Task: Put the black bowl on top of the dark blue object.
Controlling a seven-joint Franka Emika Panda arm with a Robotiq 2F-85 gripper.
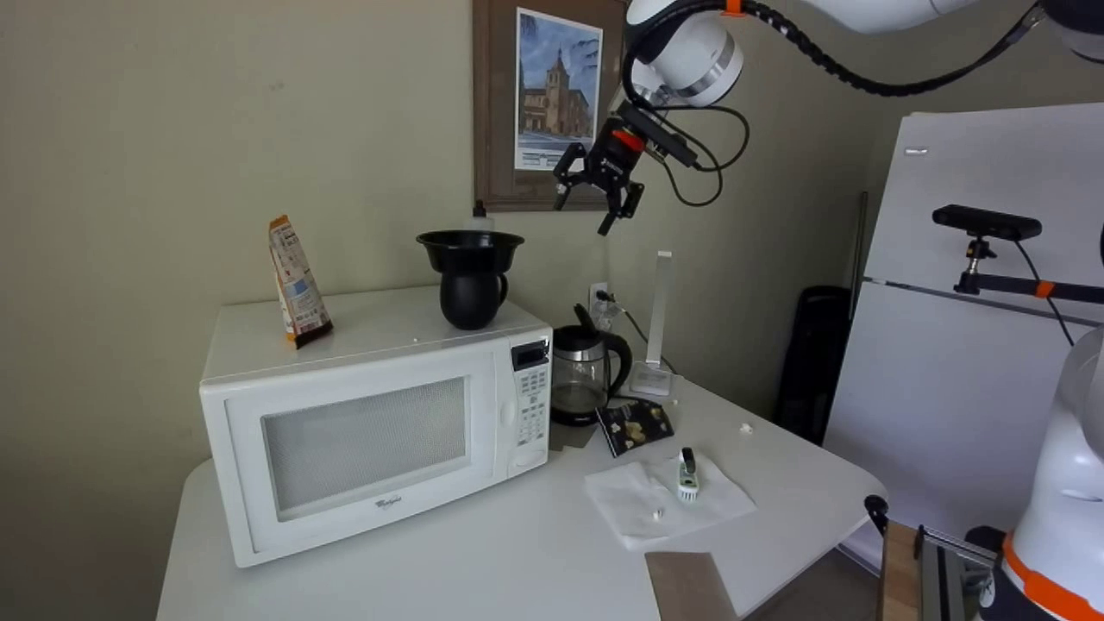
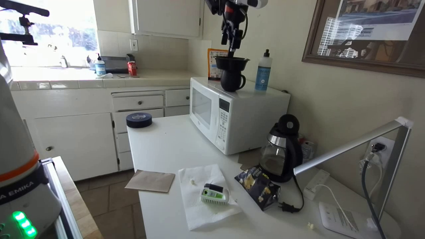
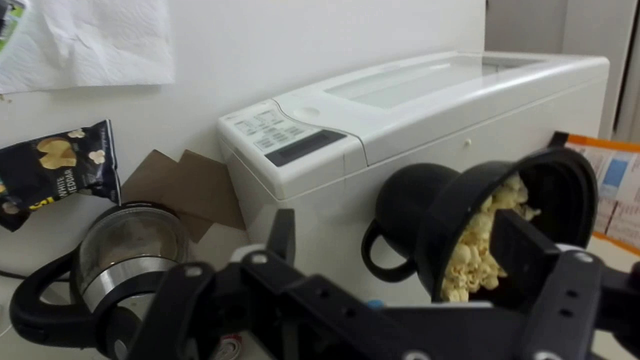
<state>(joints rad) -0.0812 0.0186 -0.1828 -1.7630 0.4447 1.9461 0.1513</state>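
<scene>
The black bowl (image 1: 470,252) (image 2: 236,64) sits upright on a black mug (image 1: 470,300) (image 2: 230,80) on top of the microwave (image 1: 362,440). In the wrist view the bowl (image 3: 442,222) holds popcorn (image 3: 472,250), and the mug's handle shows below it. A dark blue tape roll (image 2: 139,120) lies at the table corner in an exterior view. It is out of view elsewhere. My gripper (image 1: 582,213) (image 2: 227,48) is open and empty in the air, above and to the side of the bowl. In the wrist view one finger of the gripper (image 3: 395,222) overlaps the bowl's opening; contact does not show.
A snack bag (image 1: 297,285) and a blue-labelled bottle (image 2: 263,74) stand near the bowl. A kettle (image 2: 280,149), black popcorn bag (image 2: 259,187) and lamp (image 1: 660,310) stand beside the microwave. A brush (image 2: 214,194) lies on a paper towel (image 2: 196,212).
</scene>
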